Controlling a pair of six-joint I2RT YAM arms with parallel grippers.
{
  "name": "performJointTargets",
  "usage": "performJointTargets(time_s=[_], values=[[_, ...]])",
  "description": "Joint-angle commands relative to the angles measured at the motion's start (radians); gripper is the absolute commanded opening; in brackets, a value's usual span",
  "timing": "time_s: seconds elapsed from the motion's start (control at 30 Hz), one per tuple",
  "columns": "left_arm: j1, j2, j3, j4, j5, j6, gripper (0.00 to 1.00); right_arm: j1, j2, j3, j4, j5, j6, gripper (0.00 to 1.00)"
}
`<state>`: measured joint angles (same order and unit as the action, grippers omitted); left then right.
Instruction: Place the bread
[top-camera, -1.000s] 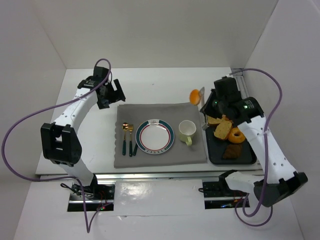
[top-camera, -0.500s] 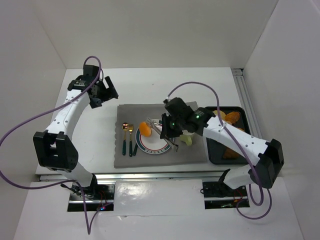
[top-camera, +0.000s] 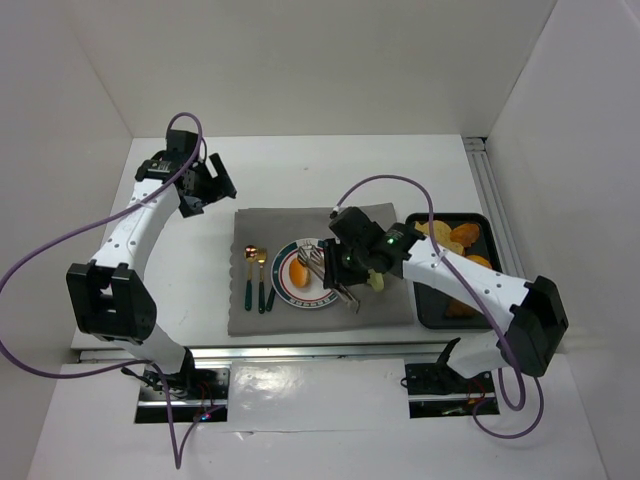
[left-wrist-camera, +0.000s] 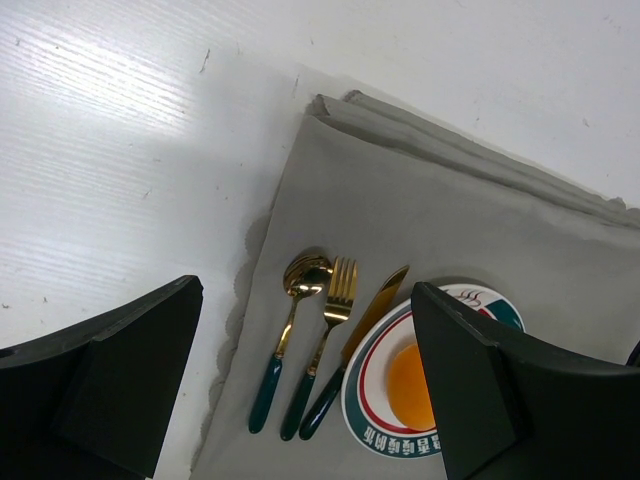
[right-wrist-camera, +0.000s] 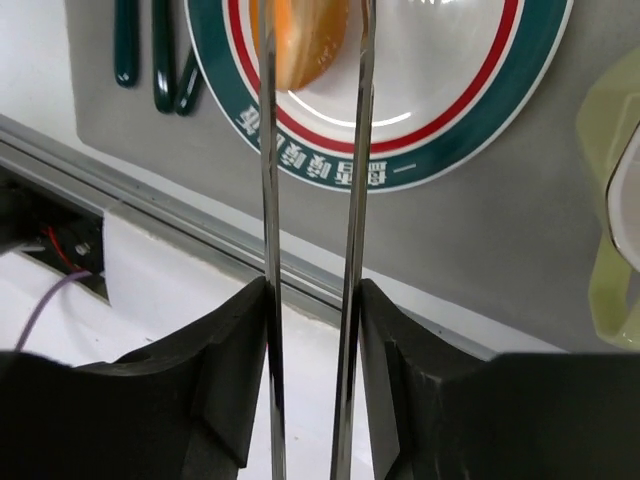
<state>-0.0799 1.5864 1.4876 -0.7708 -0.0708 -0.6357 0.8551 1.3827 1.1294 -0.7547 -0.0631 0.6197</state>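
— Bread (top-camera: 298, 272), orange, between the tongs (right-wrist-camera: 268, 200) over the plate (top-camera: 300, 300): what do we fear here?
— We judge that it may cling to a blade on release and be dragged toward the rim, or that the rising tongs may knock the cup (top-camera: 377, 282) just beside the plate. The right gripper (right-wrist-camera: 312, 310) is clamped on the tongs; whether the bread rests on the plate we cannot tell.
— And the left gripper (top-camera: 205, 185)?
— Spread wide, holding nothing, beyond the far left corner of the placemat (top-camera: 300, 225), as half a second ago. We note that the bread then hung at the plate's left rim; it now lies further inside
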Motion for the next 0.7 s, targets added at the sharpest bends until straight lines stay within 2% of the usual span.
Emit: performJointTargets(time_s=[0.0,0.23,0.43,0.53,0.67], values=[[0.006,-0.023,0.013,-0.002,0.019,-0.01,1.0,0.009,-0.001,0.087,0.029,0.045,-0.014,0.47],[0.006,-0.014,0.013,-0.002,0.019,-0.01,1.0,0.018,0.018,0.213,-0.032,0.17,-0.037,0.47],[0.006,0.004,0.013,0.007,0.028,-0.01,1.0,-0.019,-0.002,0.332,-0.041,0.449,-0.011,0.45],[0.006,0.004,0.013,0.007,0.037,-0.01,1.0,-0.096,-0.031,0.356,-0.142,0.586,0.029,0.45],[0.006,0.014,0.013,0.007,0.037,-0.001,1.0,-0.304,-0.14,0.276,-0.27,0.637,0.063,0.45]])
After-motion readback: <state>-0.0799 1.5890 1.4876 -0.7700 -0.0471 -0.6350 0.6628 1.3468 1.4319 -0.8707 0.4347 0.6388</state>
